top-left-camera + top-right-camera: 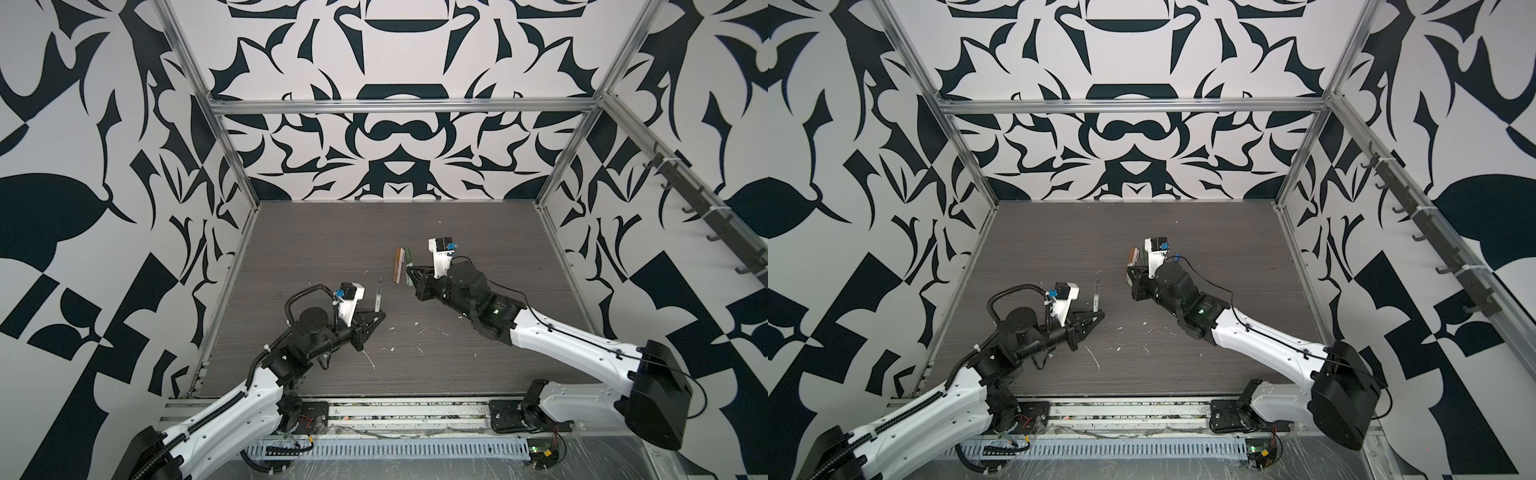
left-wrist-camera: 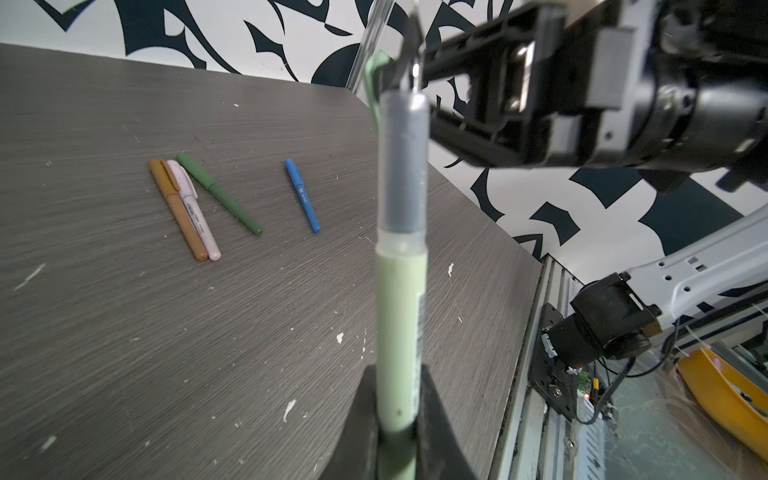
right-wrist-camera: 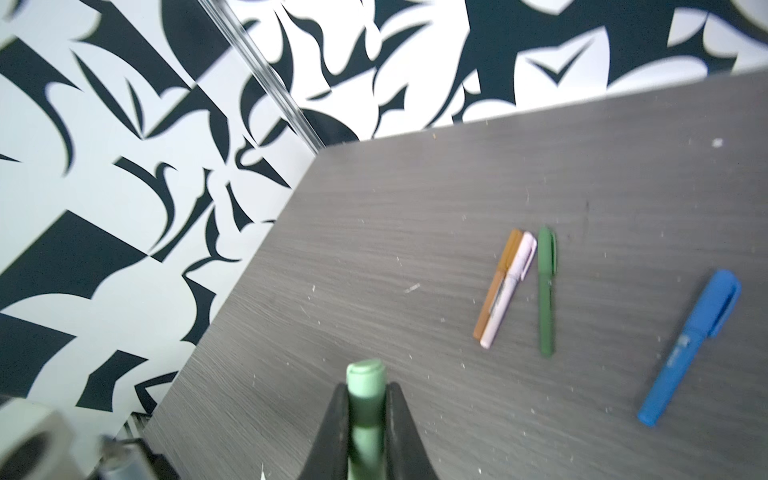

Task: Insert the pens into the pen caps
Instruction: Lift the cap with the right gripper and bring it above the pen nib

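Observation:
My left gripper [image 2: 397, 372] is shut on the pale green pen [image 2: 401, 299], which stands up from the jaws with its grey tip section bare. In both top views the pen [image 1: 379, 296] rises from the left gripper [image 1: 376, 315]. My right gripper [image 3: 368, 388] is shut on the pale green pen cap [image 3: 365, 374]. That cap [image 2: 373, 70] shows close beside the pen's tip in the left wrist view; in a top view the right gripper [image 1: 409, 272] hangs a short way right of the pen. Orange-brown [image 3: 496, 286], pink [image 3: 509, 291], dark green [image 3: 546, 291] and blue [image 3: 690, 353] pens lie capped.
White flecks and scuffs dot the grey wooden table [image 1: 332, 249]. Aluminium frame posts [image 1: 232, 166] and patterned walls close in three sides. A metal rail [image 1: 395, 411] runs along the front edge. A yellow object [image 2: 723, 395] lies beyond the table's edge.

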